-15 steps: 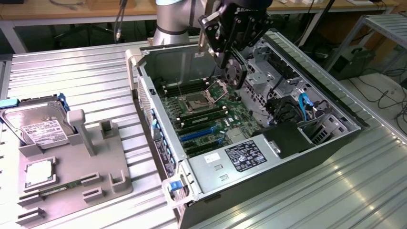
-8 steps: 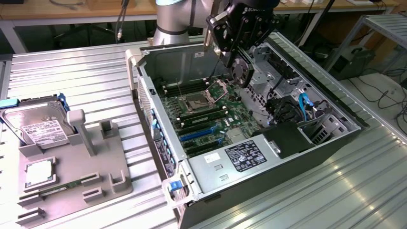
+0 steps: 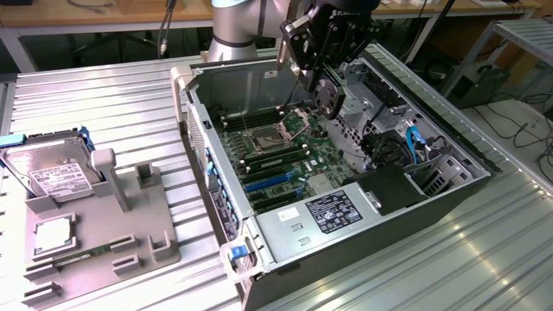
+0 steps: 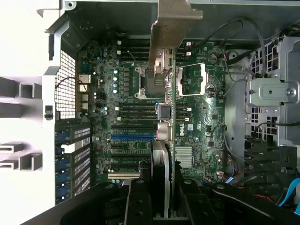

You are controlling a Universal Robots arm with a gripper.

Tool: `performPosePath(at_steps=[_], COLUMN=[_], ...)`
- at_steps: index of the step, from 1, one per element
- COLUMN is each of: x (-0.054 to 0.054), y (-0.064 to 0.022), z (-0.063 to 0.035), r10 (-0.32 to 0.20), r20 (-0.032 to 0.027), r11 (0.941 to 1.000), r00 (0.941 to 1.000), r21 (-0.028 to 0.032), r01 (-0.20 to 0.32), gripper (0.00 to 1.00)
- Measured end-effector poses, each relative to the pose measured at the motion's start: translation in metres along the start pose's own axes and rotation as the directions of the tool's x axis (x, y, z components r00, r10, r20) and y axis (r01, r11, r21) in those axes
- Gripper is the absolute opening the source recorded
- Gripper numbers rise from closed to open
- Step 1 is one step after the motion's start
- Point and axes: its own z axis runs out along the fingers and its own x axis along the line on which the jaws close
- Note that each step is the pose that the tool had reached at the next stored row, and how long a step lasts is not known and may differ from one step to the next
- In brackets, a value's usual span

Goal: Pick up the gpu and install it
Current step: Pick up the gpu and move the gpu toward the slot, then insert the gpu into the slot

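Gripper [image 3: 324, 65] partly closed on gpu [image 3: 325, 87], motherboard [image 4: 201, 112] below it; wrist view reads DELL there (exterior view gives the fan [image 3: 330, 98] face).

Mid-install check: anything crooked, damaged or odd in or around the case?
Nothing spilled or damaged. The claw holds the gpu above the board, but the card runs crosswise to the blue slot, not lined up with it. The socket cover looks raised.

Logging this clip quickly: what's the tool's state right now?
The tool: closed on the gpu, holding it over the open computer case.
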Motion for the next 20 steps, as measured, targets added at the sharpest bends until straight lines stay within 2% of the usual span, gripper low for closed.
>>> performPosePath(at_steps=[7,12,16,20], x=[0.0,0.0001,0.0002,0.0005], y=[0.0,0.0,0.0,0.0], z=[0.0,0.0,0.0,0.0], r10=[-0.008,-0.067,-0.11,-0.167], r20=[-0.0005,-0.0045,-0.0073,-0.011], r11=[1.0,0.9977,0.9939,0.986], r00=[1.0,0.9977,0.9939,0.986], r21=[-0.0002,-0.0016,-0.0028,-0.0045], r01=[0.008,0.067,0.11,0.167], gripper=[0.28,0.28,0.28,0.28])
